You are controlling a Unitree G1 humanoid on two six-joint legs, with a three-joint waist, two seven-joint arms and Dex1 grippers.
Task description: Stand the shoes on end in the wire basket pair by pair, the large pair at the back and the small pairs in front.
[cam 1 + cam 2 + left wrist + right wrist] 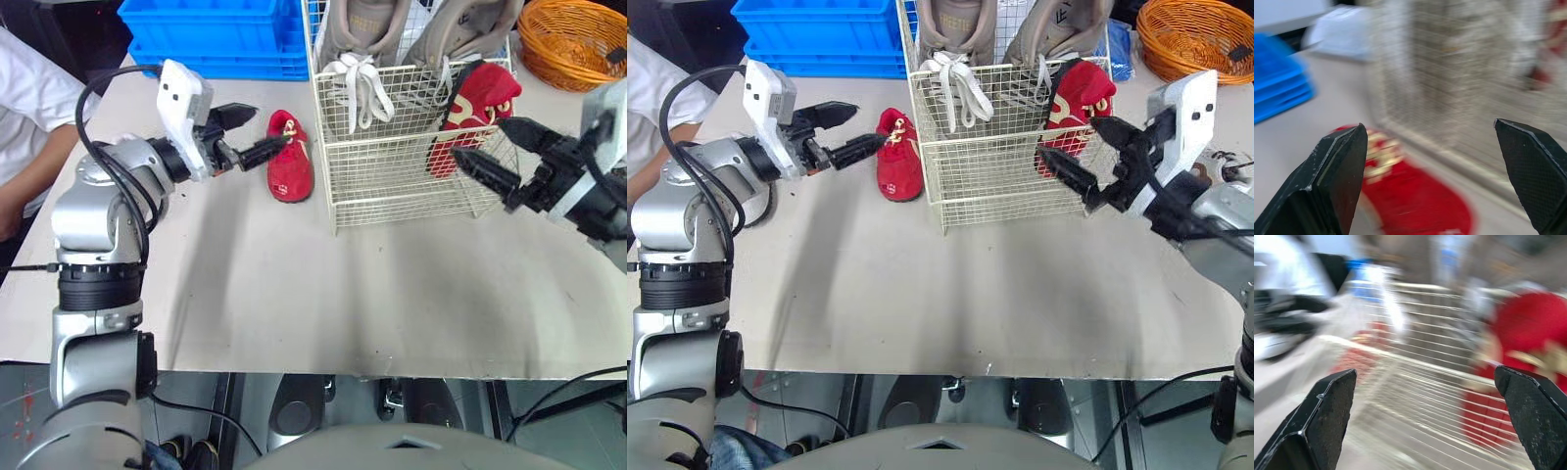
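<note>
A white wire basket point(392, 186) stands on the table. Two large grey shoes point(355, 39) stand on end at its back. One small red shoe point(477, 110) stands on end in the basket's front right part. Its mate, another small red shoe point(290, 157), lies flat on the table left of the basket. My left gripper point(266, 130) is open just left of that lying shoe, empty, with one finger near its heel. My right gripper point(482, 142) is open and empty at the basket's right front corner, close to the standing red shoe.
A blue crate point(211, 34) sits at the back left and an orange wicker basket point(573, 44) at the back right. A person in a white sleeve point(24, 108) stands at the table's left edge. The table's front edge point(294, 367) is near.
</note>
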